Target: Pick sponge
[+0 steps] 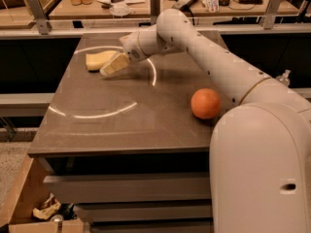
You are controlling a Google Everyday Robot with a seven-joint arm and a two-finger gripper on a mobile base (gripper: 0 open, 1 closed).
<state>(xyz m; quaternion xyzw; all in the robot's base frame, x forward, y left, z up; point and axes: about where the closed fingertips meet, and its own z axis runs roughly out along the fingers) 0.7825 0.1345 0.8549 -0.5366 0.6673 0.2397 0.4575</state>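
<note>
The pale yellow sponge (98,60) lies flat on the brown table (116,125) near its far left corner. My gripper (112,67), with cream-yellow blocky fingers, is at the end of the white arm reaching in from the right. It hangs low over the table at the sponge's right end, overlapping that end in this view. I cannot tell whether it touches the sponge. The round orange ball (206,103) sits on the right side of the table, apart from the gripper.
The white arm (209,57) crosses the table's far right part. A dark gap and a rail separate the table from a cluttered bench (121,4) behind. An open cardboard box with trash (43,210) stands on the floor at the lower left.
</note>
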